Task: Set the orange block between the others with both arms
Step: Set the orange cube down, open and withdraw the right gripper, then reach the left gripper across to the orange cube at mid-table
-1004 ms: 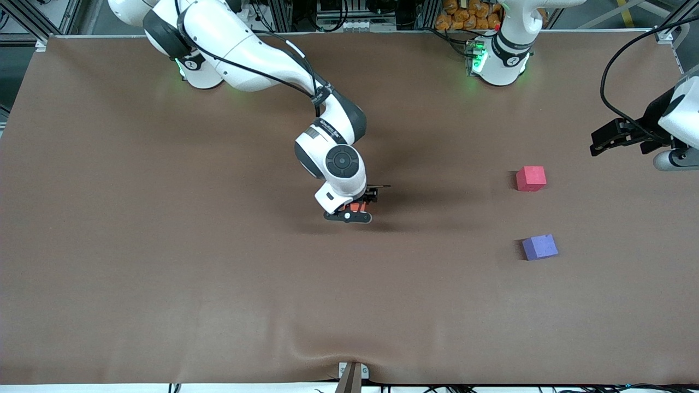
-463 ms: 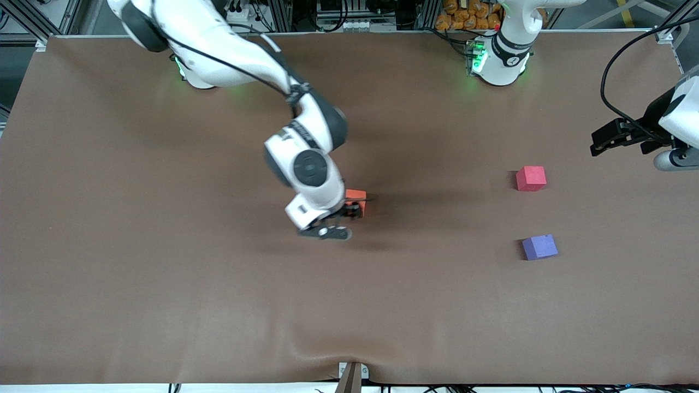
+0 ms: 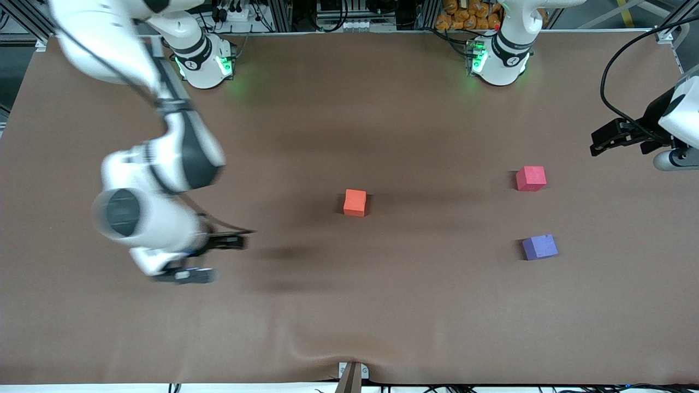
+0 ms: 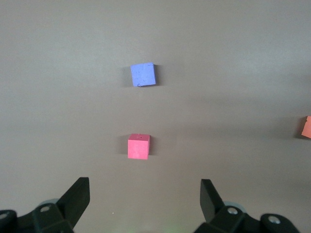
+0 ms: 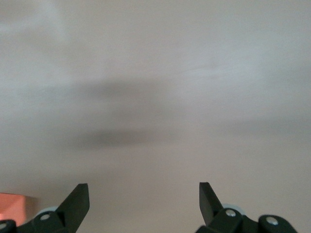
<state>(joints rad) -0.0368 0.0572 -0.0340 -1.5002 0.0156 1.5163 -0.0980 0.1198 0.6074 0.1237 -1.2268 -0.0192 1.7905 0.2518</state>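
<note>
The orange block [image 3: 355, 202] sits alone on the brown table near its middle, and shows at an edge of the left wrist view [image 4: 306, 127] and in a corner of the right wrist view [image 5: 13, 206]. The pinkish-red block [image 3: 531, 178] [image 4: 138, 146] and the purple-blue block [image 3: 539, 246] [image 4: 144, 74] stand apart toward the left arm's end, the purple one nearer the front camera. My right gripper [image 3: 210, 257] [image 5: 144, 194] hangs open and empty over bare table toward the right arm's end. My left gripper [image 3: 600, 143] [image 4: 145, 194] waits open, high over the table near the pinkish-red block.
A brown cloth [image 3: 306, 305] covers the whole table, with a wrinkle [image 3: 327, 349] near the front edge by a clamp [image 3: 352, 376]. The green-lit arm bases [image 3: 202, 65] [image 3: 499, 60] stand along the back edge.
My right gripper was around the orange block, left it on the table and swung away toward the right arm's end. The left arm and the other two blocks have not moved.
</note>
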